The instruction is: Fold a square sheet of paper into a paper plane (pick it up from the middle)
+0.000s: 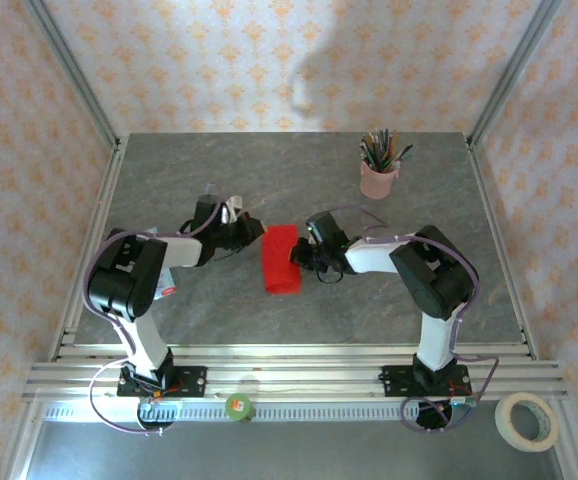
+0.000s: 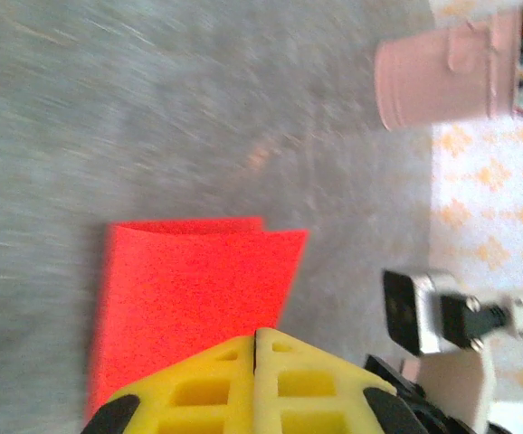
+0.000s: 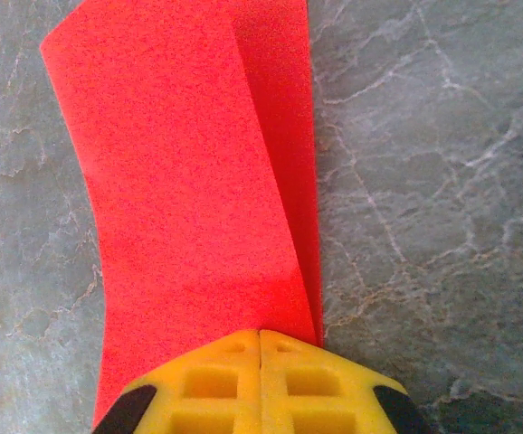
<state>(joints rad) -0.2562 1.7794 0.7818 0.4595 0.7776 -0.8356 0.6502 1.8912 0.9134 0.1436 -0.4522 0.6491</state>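
Note:
The square sheet of paper (image 1: 281,260) is bright red and lies folded in half as a narrow strip in the middle of the grey table (image 1: 199,180). In the right wrist view the paper (image 3: 180,181) shows two layers, the upper flap a little offset from the lower. My left gripper (image 1: 258,232) is shut, its tips over the strip's far left corner. The left gripper (image 2: 255,333) shows paper (image 2: 189,280) running on beneath its yellow fingers (image 2: 198,389). My right gripper (image 1: 300,258) is shut at the strip's right edge. The right gripper (image 3: 260,333) likewise lies on top of the sheet.
A pink pencil cup (image 1: 379,178) full of pencils stands at the back right, and the cup (image 2: 447,72) lies beyond the paper in the left wrist view. A white tape roll (image 1: 527,420) and a green roll (image 1: 239,407) sit by the front rail. Metal frame posts border the table.

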